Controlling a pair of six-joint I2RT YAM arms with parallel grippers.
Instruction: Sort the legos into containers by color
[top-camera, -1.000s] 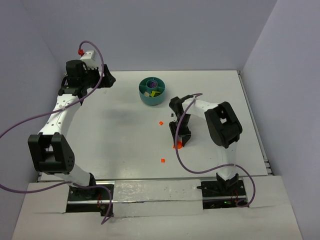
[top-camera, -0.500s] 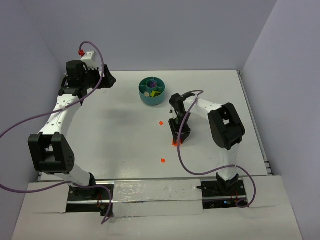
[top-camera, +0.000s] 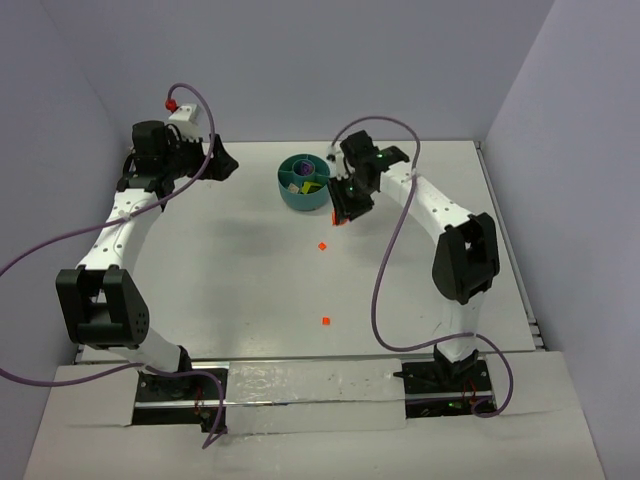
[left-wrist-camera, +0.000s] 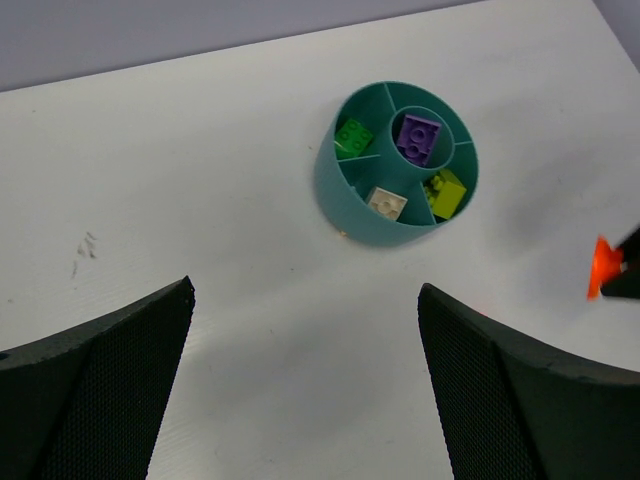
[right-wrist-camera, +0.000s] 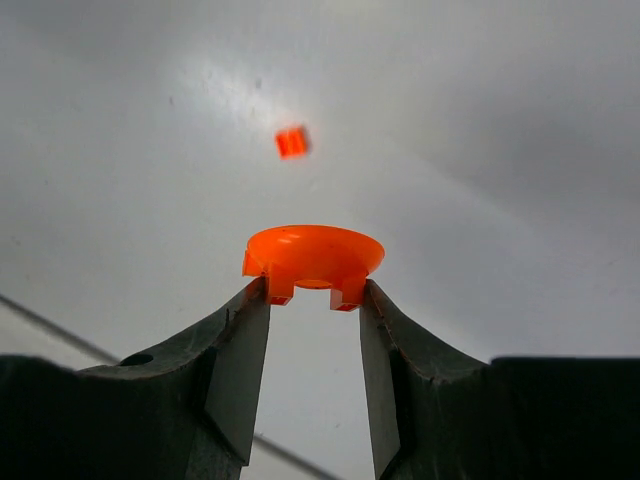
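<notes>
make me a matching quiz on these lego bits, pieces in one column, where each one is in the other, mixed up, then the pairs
1 purple brick
2 white brick
3 orange round piece
4 small orange brick

A on the table
B centre hub of the bowl
C gripped by the right end effector
D an outer wedge of the bowl

Pairs: 1-B, 2-D, 3-C, 4-A

White table (top-camera: 230, 280), matte surface, with faint scuff marks (left-wrist-camera: 85, 245) well apart from the teal bowl (top-camera: 303, 202). The bowl stands toward the far edge. Two pieces lie loose and well apart: far orange-red brick (top-camera: 322, 245) near the bowl, near orange-red brick (top-camera: 326, 320) closer to the arm bases.
</notes>
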